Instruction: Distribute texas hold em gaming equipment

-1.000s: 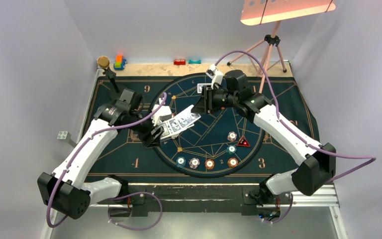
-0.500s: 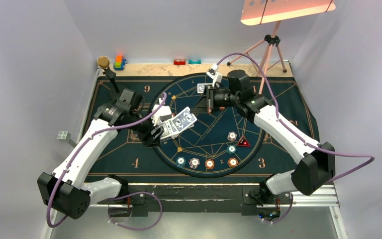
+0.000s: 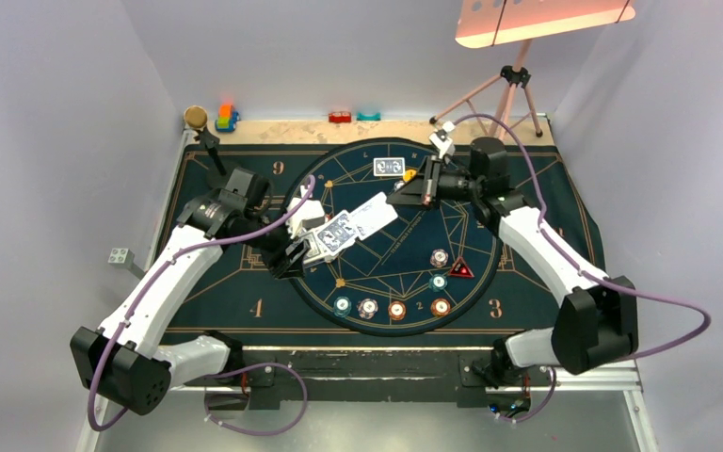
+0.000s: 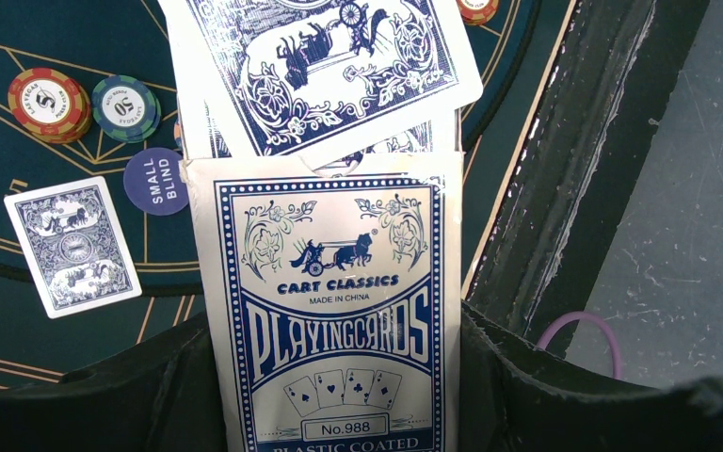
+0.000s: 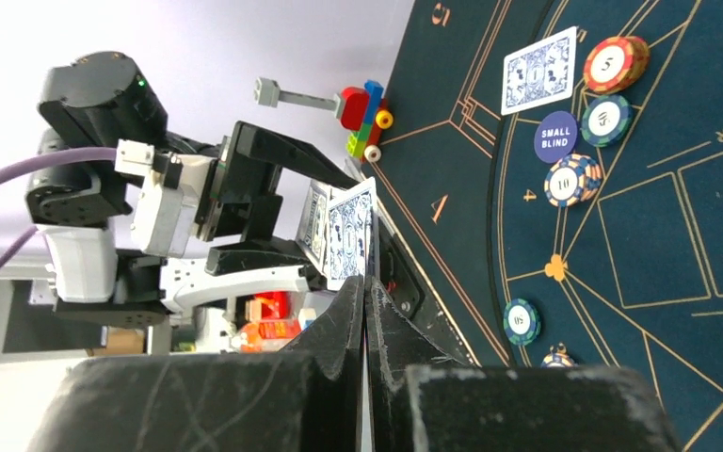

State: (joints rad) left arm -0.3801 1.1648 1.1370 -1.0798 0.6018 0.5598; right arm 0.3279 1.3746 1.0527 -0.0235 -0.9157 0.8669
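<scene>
My left gripper (image 3: 299, 250) is shut on a blue-and-white playing-card box (image 4: 334, 311) with blue-backed cards (image 4: 325, 66) fanning out of its top. It holds them above the mat's left middle. My right gripper (image 3: 405, 194) is shut on one card (image 3: 375, 214), face down, which still reaches back to the pack. In the right wrist view that card shows only as a thin white edge between the closed fingers (image 5: 339, 325). One card (image 3: 389, 167) lies face down at the back of the circle. Chips (image 3: 396, 309) and a red triangle token (image 3: 460, 269) lie at the front right.
A blue "small blind" disc (image 4: 155, 181) lies by an orange chip (image 4: 49, 102) and a teal chip (image 4: 125, 106). A yellow disc (image 3: 409, 174) sits near the right gripper. Toy blocks (image 3: 226, 118), a black stand (image 3: 209, 143) and a tripod (image 3: 513, 94) stand at the back edge.
My right gripper has moved right and back from the pack, drawing one card out with it. My left arm has barely moved.
</scene>
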